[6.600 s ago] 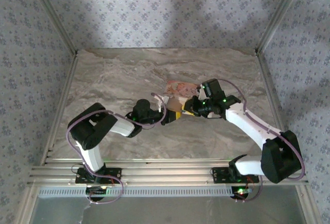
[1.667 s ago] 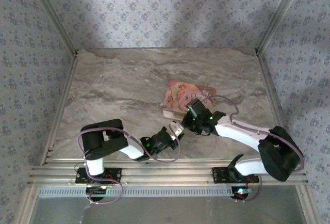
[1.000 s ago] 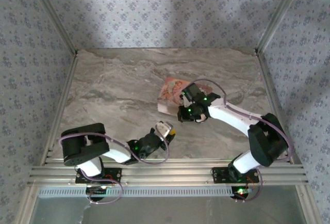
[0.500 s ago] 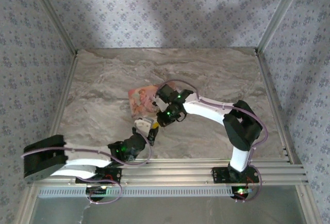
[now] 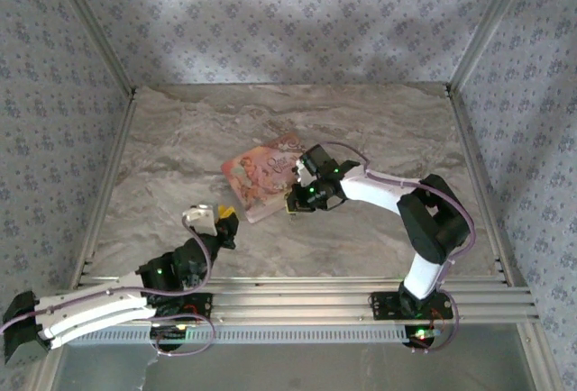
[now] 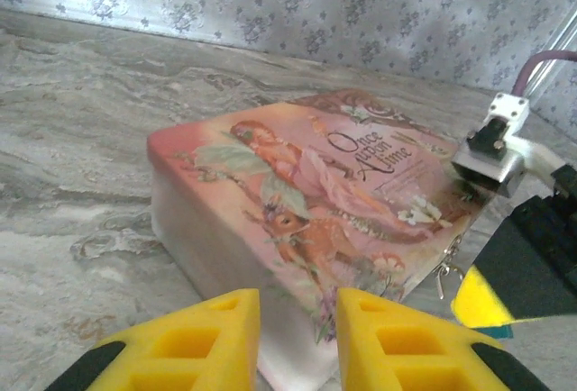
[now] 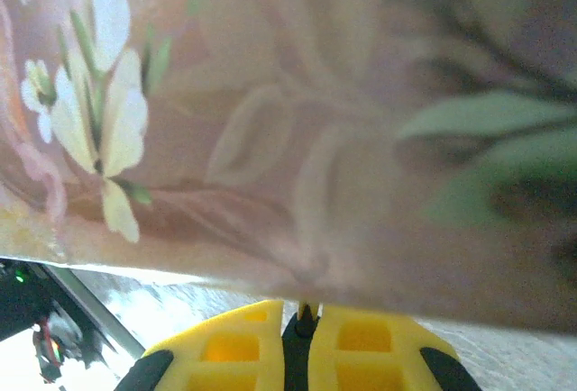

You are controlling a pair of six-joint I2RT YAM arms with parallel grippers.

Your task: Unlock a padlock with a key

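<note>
Left pincer (image 6: 294,317): fingers narrowly parted and empty, raised well above the tabletop, probably keeping clear.
Right pincer (image 5: 295,199): nearly closed on a thin dark piece (image 7: 300,313), perhaps the key, at the pink box (image 6: 297,184) edge.
Padlock (image 6: 493,329): likely the blue bit under the right pincer, mostly hidden.

The worktop (image 5: 198,139) is a grey-beige marble-look slab with swirly veins. Three walls (image 5: 288,13) box it in, all papered pale blue-grey with a small repeating floral print. Silver metal posts (image 5: 95,35) run up the back corners, and ribbed aluminium rails (image 5: 297,299) line the near edge. The light is soft and brightest on the back wall's left.
</note>
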